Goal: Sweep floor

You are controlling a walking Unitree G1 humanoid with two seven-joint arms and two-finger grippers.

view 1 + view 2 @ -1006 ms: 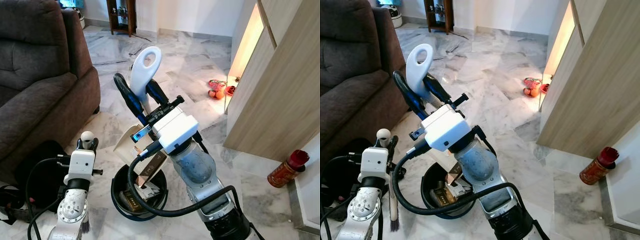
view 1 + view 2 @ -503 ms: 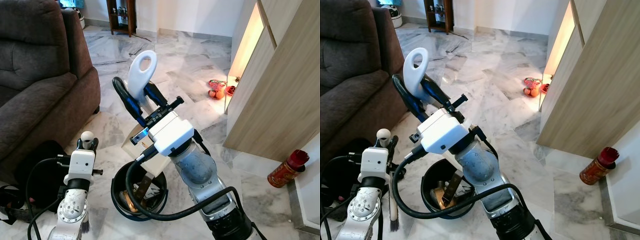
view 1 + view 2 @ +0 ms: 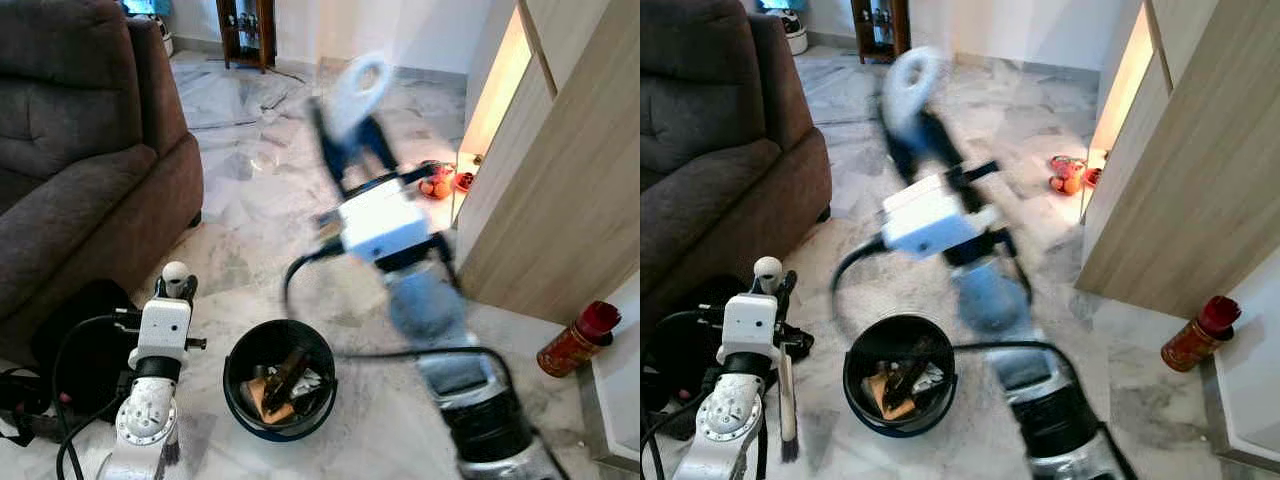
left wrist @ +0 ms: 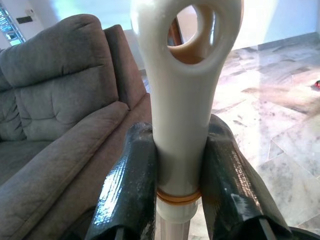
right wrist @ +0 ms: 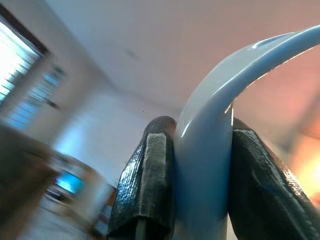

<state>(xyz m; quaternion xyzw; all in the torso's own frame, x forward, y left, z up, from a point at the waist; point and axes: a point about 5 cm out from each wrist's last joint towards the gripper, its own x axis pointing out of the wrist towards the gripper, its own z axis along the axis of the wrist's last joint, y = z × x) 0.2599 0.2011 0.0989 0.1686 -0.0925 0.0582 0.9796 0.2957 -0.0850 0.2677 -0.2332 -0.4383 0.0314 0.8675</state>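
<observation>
From where I stand, the right gripper (image 3: 350, 125) is raised at about 12 o'clock, blurred, its fingers (image 5: 150, 180) clamped on the pale blue looped dustpan handle (image 3: 355, 85). The left gripper (image 4: 177, 175) sits low at 8 o'clock beside the brown sofa (image 3: 70, 150), its fingers (image 4: 127, 185) closed tight around the cream brush handle (image 4: 182, 100), whose bristles (image 3: 788, 448) point down at the marble floor (image 3: 260, 170). A black bin (image 3: 280, 392) holding swept scraps stands on the floor at 6 o'clock, just beside the left arm. A red-capped jar (image 3: 575, 338) stands at 4 o'clock near the wooden cabinet (image 3: 560, 180).
</observation>
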